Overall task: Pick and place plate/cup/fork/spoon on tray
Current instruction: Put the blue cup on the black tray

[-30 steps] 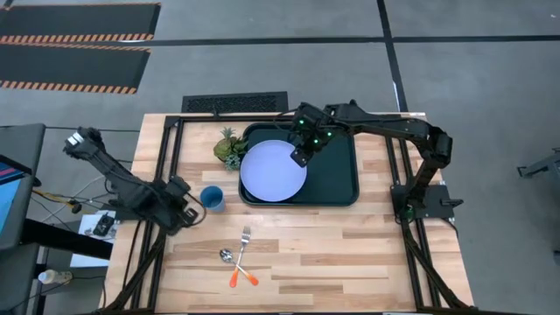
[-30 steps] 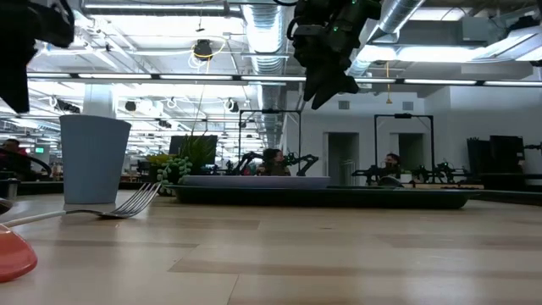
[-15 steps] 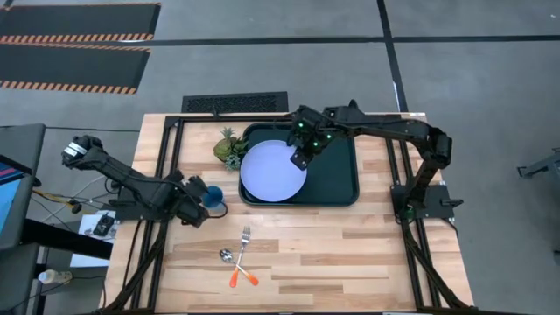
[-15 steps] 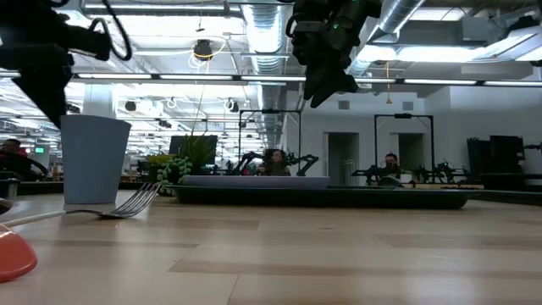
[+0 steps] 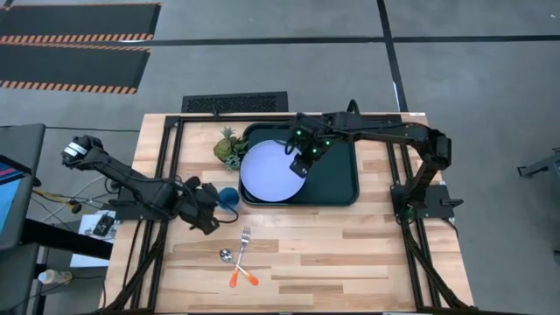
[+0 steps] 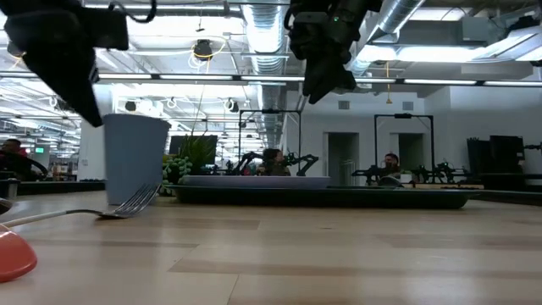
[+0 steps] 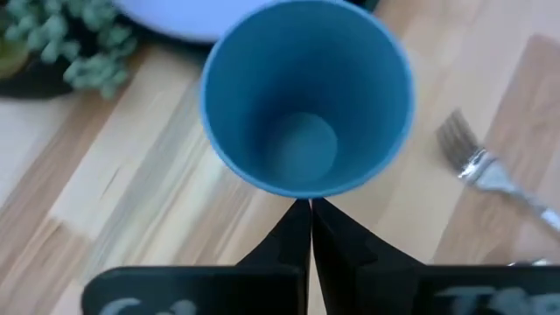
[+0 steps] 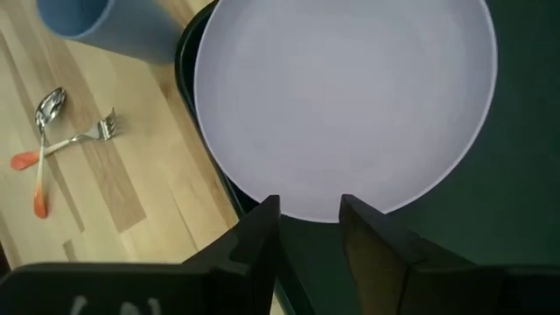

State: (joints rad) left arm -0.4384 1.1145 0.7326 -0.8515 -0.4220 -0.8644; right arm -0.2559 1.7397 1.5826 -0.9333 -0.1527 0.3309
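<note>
Left gripper has slid right and its pressed-together fingers are nudging the cup toward the tray — pushing, not grasping. Cup's now left of center, just beside the plate. Right gripper hovers spread over the plate.

The plate lies in the tray's left half, cup seemingly just left of it

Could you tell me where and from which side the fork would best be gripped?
Probably the fork by the upper part of its orange handle, coming straight down from above. It lies flat on the table, and the lower handle crosses the spoon, so the stretch near the tines is freer for the jaws.
</note>
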